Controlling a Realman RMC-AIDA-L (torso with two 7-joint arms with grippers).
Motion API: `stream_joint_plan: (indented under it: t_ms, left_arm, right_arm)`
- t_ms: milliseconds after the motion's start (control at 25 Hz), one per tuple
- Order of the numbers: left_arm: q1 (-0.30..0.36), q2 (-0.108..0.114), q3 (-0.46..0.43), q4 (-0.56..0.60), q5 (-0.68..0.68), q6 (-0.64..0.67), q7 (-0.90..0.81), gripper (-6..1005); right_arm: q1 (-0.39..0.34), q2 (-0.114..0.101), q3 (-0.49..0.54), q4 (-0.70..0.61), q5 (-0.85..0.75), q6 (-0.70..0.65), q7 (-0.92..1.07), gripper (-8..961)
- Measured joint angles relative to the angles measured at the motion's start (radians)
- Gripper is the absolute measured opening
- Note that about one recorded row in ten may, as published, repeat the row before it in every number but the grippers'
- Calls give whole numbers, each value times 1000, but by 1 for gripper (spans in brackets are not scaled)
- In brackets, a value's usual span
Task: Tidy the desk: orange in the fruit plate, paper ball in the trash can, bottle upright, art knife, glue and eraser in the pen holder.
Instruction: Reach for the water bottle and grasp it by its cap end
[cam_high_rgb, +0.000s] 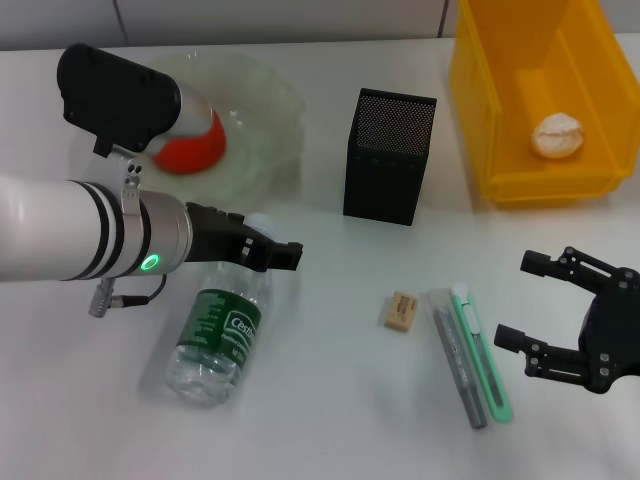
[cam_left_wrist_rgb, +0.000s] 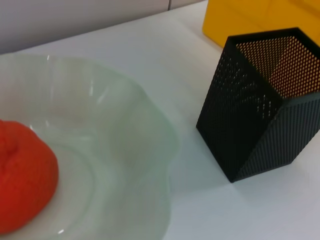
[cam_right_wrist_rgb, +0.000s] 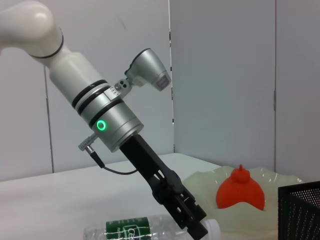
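Observation:
The clear bottle (cam_high_rgb: 220, 330) with a green label lies on its side on the table, also low in the right wrist view as bottle (cam_right_wrist_rgb: 135, 229). My left gripper (cam_high_rgb: 285, 252) hovers over its neck by the white cap. The orange (cam_high_rgb: 192, 146) rests in the pale green fruit plate (cam_high_rgb: 270, 120). A paper ball (cam_high_rgb: 558, 135) lies in the yellow trash can (cam_high_rgb: 480, 110). The black mesh pen holder (cam_high_rgb: 390, 155) stands upright. The eraser (cam_high_rgb: 400, 310), grey glue (cam_high_rgb: 458, 360) and green art knife (cam_high_rgb: 482, 355) lie on the table. My right gripper (cam_high_rgb: 517, 298) is open just right of the knife.
The left wrist view shows the fruit plate's rim (cam_left_wrist_rgb: 150, 135), the orange (cam_left_wrist_rgb: 22, 180) and the pen holder (cam_left_wrist_rgb: 260, 110) close by. A wall stands behind the table.

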Motion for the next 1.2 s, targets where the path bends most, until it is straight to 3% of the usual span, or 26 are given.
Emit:
stream_joint_plan:
  t_ms: [1160, 1200]
  left_arm:
    - [-115, 1, -34, -200, -14, -38, 2, 799]
    - [-114, 1, -33, -192, -12, -38, 2, 756]
  right_arm:
    - [3, -2, 3, -7, -14, 2, 47, 838]
    - [3, -2, 5, -7, -14, 2, 50, 838]
